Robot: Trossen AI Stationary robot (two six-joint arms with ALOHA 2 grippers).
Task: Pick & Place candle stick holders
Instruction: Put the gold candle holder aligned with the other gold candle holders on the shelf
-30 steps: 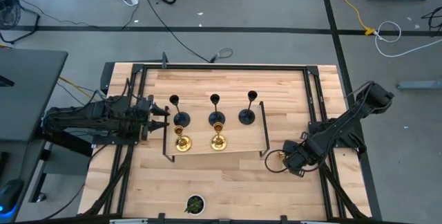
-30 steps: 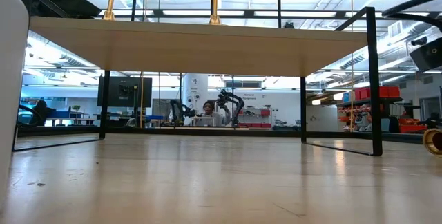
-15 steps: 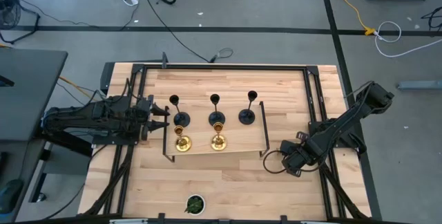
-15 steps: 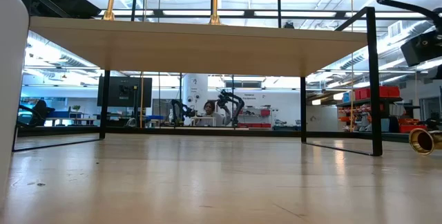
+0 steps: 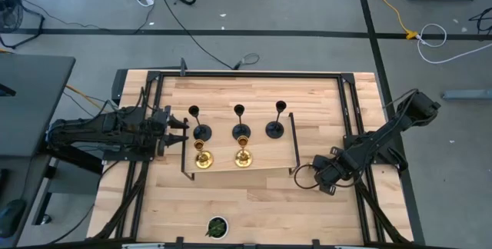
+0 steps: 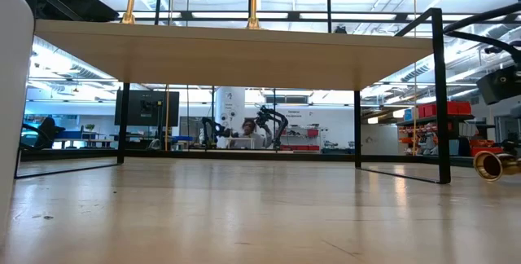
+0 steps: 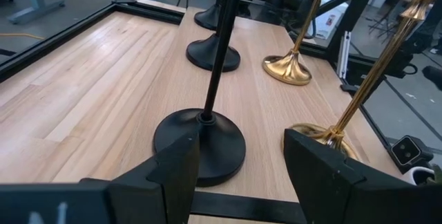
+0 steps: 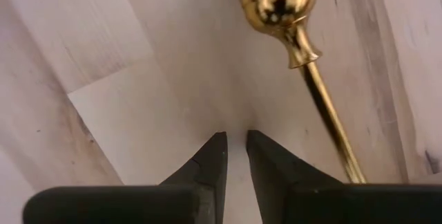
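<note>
Three black candle stick holders [image 5: 241, 131] and two gold ones [image 5: 243, 157] stand upright on a raised wooden shelf [image 5: 265, 157]. A third gold holder [image 8: 280, 6] lies on its side on the table right of the shelf; its cup shows in the low view [image 6: 489, 165]. My right gripper [image 8: 235, 156] is shut with nothing between its fingers and hangs low over that holder [image 5: 309, 177]. My left gripper [image 7: 242, 182] is open at the shelf's left end. Its fingers point at a black holder's base [image 7: 200, 144] without touching it. My right gripper points down at the table beside the lying gold holder. The holder's stem [image 8: 330, 124] runs along the outer side of one finger [image 8: 280, 162]. I cannot tell whether that finger touches it. The holder's base is hidden under the gripper.
The shelf stands on thin black legs [image 6: 440, 93] mid-table. A small dark round thing with green inside [image 5: 217, 227] sits near the front edge. A black frame [image 5: 254, 74] runs around the table. Bare wood lies in front of the shelf [image 5: 261, 199].
My right gripper has gone toward the table's left edge, closer to the shelf's right leg. The lying gold holder has moved the same way along the table.
</note>
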